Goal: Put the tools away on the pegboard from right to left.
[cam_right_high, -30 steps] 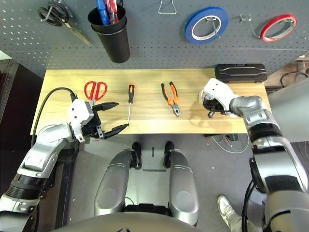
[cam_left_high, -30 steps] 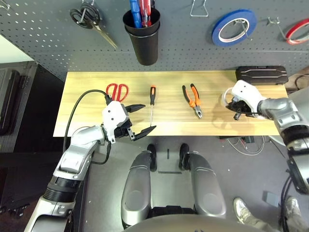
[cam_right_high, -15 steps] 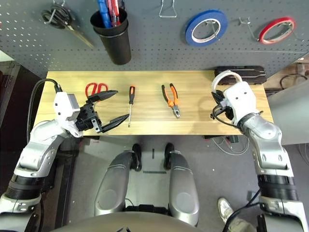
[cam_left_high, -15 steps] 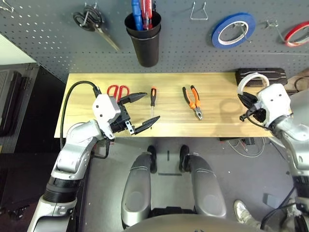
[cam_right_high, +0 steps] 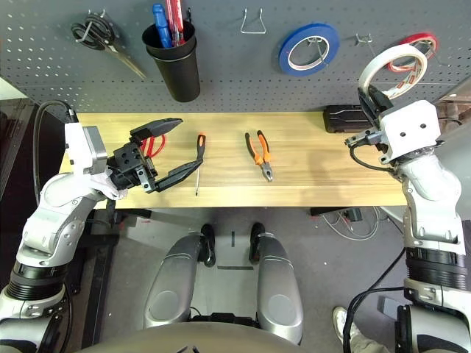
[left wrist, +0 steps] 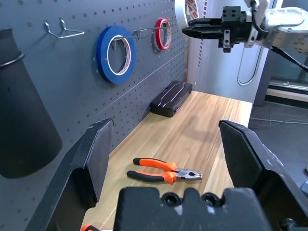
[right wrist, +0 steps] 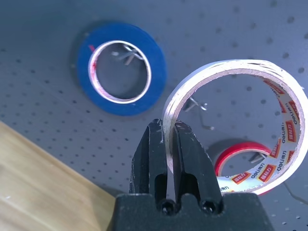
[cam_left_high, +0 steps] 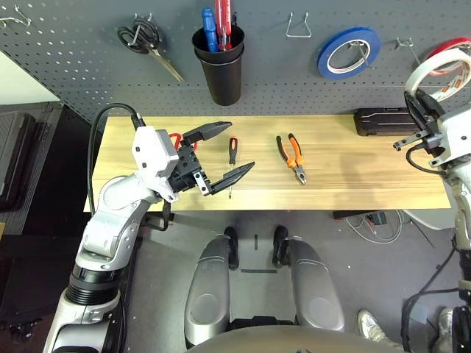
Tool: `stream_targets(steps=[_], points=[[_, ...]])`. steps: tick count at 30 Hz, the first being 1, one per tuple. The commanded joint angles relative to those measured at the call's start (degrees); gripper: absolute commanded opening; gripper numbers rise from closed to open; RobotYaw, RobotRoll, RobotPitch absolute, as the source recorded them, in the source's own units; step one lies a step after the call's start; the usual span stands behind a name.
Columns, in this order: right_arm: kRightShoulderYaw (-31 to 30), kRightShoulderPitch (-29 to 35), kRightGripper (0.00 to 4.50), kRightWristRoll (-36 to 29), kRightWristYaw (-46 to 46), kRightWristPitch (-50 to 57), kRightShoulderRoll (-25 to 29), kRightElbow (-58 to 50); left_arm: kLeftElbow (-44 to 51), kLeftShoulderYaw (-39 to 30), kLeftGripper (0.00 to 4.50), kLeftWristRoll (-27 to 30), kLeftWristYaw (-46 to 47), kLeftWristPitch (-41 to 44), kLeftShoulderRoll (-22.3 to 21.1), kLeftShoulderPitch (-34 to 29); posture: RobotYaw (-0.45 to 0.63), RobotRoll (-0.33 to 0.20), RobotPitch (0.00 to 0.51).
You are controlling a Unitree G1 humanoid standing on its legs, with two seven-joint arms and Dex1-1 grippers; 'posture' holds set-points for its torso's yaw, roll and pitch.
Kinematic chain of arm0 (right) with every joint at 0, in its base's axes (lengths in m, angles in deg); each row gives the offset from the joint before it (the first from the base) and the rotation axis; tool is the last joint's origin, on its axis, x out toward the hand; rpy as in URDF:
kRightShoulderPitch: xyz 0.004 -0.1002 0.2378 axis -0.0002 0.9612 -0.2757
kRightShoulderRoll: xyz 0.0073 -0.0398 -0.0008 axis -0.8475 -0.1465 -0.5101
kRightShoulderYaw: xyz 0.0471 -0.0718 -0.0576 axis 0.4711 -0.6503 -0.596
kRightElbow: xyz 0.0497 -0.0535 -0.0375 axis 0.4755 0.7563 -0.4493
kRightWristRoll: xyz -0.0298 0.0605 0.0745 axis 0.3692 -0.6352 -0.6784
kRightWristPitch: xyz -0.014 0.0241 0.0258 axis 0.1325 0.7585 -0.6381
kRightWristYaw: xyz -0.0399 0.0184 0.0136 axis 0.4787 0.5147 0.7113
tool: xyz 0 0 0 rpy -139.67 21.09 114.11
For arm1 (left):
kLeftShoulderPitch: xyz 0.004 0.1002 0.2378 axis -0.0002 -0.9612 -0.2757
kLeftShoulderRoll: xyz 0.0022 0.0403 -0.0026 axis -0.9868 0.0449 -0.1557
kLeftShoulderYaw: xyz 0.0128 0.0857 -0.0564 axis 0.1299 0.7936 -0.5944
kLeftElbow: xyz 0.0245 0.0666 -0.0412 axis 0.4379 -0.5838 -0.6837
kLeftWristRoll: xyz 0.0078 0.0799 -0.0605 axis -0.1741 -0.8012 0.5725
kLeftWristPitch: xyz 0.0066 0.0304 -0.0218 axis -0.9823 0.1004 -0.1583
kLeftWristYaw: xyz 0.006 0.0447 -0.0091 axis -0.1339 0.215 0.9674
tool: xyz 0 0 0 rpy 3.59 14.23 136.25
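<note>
Left eye view: three tape rolls (cam_left_high: 349,51) (one gripped).

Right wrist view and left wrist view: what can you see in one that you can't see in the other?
The right wrist view alone shows the right hand's fingers pinching the off-white tape roll up close, printed writing inside it. The left wrist view alone shows the orange-and-black pliers and a black case lying on the wooden table, plus the left hand open. Both show the blue tape roll, the red tape roll and the pegboard.
</note>
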Motion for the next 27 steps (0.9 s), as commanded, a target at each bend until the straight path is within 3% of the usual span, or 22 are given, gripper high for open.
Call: stream_targets(steps=[1, 16, 22, 27], points=[[-2.12, -3.05, 0.03, 1.34, -1.05, -1.03, 2.14, 4.83, 1.25, -0.08, 4.5, 1.4, 0.14, 1.5, 0.07, 0.65, 0.03, 0.0, 0.243], [-10.56, -24.34, 0.03, 5.91, 0.44, -3.35, 1.21, 40.45, 0.35, 0.34, 4.5, -0.05, -0.17, 2.95, -1.53, 2.3, 0.08, 0.0, 0.254], [-8.96, -25.61, 2.0, 3.4, 2.85, -6.35, -1.53, 43.76, 0.61, 1.16, 4.5, -0.89, 0.12, 2.67, -1.48, 1.51, 0.08, 0.0, 0.262], [-5.23, -18.27, 3.97, -3.85, 0.33, -9.19, -2.6, 29.55, 0.77, 1.02, 4.5, -1.57, 0.1, 2.44, -2.06, -0.35, 0.09, 0.0, 0.277]])
